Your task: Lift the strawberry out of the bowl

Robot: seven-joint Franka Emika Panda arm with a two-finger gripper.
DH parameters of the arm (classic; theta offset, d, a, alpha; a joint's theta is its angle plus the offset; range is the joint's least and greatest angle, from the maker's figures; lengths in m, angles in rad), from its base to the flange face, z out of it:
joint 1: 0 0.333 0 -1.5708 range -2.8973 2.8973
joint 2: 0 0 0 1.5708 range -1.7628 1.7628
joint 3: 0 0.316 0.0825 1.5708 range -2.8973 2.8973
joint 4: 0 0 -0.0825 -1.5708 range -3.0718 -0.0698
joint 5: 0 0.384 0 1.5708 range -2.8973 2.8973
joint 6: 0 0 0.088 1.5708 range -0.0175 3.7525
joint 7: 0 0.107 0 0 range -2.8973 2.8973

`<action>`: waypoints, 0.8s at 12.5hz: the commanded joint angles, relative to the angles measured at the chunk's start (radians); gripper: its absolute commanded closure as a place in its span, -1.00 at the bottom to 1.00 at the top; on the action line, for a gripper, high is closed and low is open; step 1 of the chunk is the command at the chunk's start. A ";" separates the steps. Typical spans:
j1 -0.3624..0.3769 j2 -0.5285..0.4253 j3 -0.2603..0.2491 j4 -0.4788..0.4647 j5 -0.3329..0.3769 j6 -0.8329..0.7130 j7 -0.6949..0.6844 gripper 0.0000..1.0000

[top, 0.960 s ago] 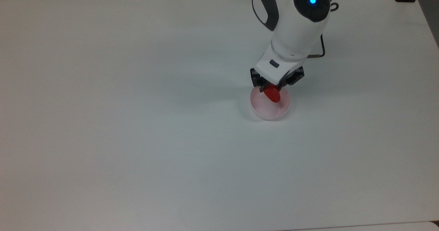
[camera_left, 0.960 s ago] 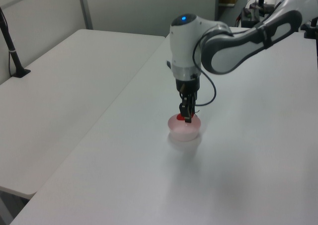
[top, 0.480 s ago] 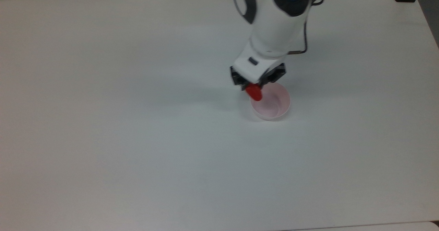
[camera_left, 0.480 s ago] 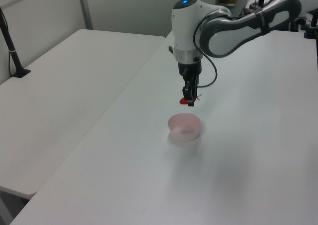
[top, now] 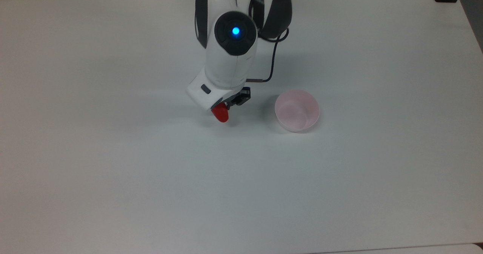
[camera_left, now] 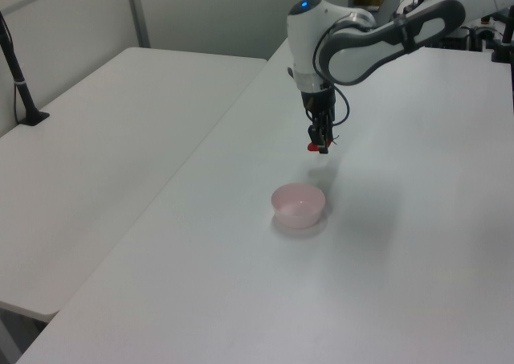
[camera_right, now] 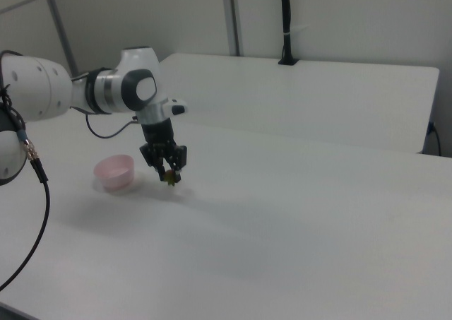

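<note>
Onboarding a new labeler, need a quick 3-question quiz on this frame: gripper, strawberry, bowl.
1. True or false: the strawberry lies inside the bowl.
2. Multiple choice: in the top view, the gripper is A) directly over the bowl, B) to the top view's left of the bowl, C) to the top view's right of the bowl.
3. Short answer: what does the bowl hold, and what does it rest on?

Key
1. False. The strawberry is clamped in the gripper, above the table and clear of the bowl.
2. B.
3. Nothing; the bowl is empty and sits upright on the white table.
</note>
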 commanded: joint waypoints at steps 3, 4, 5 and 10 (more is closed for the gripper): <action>-0.021 0.000 -0.008 -0.065 -0.042 0.072 0.001 0.10; -0.027 0.009 -0.008 -0.061 -0.047 0.072 0.001 -0.32; -0.031 0.006 -0.008 -0.058 -0.048 0.069 0.003 -0.99; -0.036 -0.063 -0.009 -0.055 -0.050 0.049 -0.008 -1.00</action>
